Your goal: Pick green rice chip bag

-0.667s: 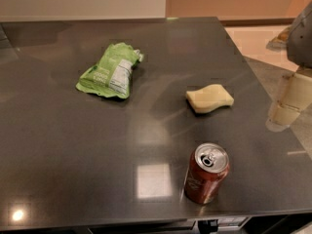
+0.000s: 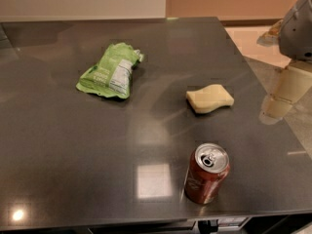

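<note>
Light-green wrinkly foil rice chip bag [image 2: 111,72] lies untouched toward the dark glossy tabletop's [image 2: 73,155] far-left corner. Cream gripper [image 2: 285,94] hangs beyond the right edge; it is open and empty. Approach step: reaching leftward comes next.

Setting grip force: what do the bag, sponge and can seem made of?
Green rice chip bag: likely thin foil or plastic film, wrinkled, slightly glossy. Sponge: matte foam, apparently. Soda can: metal, shiny lid. The gripper hangs right of the table.
</note>
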